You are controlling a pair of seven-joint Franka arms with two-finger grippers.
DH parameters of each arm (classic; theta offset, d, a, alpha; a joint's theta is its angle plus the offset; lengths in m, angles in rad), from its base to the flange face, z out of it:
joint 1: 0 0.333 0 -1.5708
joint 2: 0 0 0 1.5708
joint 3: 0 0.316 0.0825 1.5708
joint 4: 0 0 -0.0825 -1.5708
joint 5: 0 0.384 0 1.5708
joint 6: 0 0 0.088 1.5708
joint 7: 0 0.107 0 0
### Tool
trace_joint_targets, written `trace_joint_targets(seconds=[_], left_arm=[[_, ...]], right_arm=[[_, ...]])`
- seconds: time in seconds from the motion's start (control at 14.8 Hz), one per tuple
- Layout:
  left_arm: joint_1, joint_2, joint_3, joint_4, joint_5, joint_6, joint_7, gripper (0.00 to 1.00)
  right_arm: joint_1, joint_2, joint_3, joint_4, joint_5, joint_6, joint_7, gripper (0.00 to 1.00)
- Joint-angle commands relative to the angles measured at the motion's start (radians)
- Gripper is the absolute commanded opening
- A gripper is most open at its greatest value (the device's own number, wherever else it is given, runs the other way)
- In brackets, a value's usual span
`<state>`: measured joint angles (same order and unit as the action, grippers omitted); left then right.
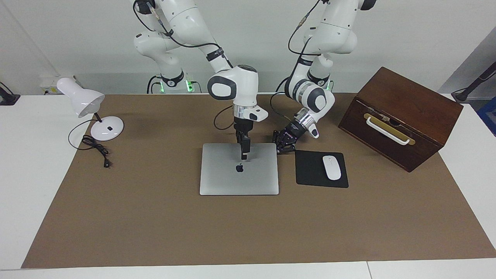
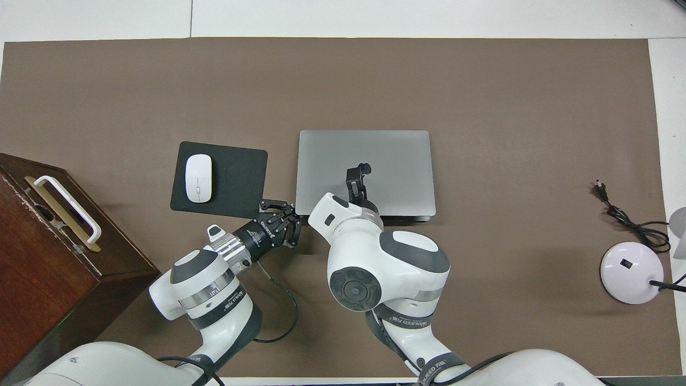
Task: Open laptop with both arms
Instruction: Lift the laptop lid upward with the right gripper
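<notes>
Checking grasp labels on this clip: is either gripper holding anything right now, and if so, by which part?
Nothing is held. The left gripper is shut at the laptop's corner nearest the mouse pad, with nothing between its fingertips. The right gripper is over the closed lid, gripping nothing.

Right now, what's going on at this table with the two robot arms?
The laptop lies closed and flat on the brown mat. The right gripper is over its lid, just above the logo. The left gripper, shut, sits at the laptop's corner nearest the robots, beside the mouse pad. The lid has not been lifted yet.
</notes>
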<state>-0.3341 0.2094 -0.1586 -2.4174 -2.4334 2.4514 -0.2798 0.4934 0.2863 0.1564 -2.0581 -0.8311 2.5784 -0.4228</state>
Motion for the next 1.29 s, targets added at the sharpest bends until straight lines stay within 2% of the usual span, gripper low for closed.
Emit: trace_joint_targets(seconds=[0.0, 0.54, 1.22], left_arm=[[0.006, 0.045, 0.008, 0.014, -0.019, -0.009, 0.036, 0.00], [0.004, 0.045, 0.008, 0.015, -0.019, -0.008, 0.037, 0.00], [0.006, 0.045, 0.008, 0.021, -0.021, -0.012, 0.045, 0.00]], right_arm=[[-0.022, 0.030, 0.003, 0.059, -0.043, 0.000, 0.018, 1.00], [-0.058, 0.030, 0.006, 0.125, -0.043, -0.038, 0.013, 1.00], [-0.044, 0.028, 0.008, 0.168, -0.037, -0.115, 0.010, 1.00]])
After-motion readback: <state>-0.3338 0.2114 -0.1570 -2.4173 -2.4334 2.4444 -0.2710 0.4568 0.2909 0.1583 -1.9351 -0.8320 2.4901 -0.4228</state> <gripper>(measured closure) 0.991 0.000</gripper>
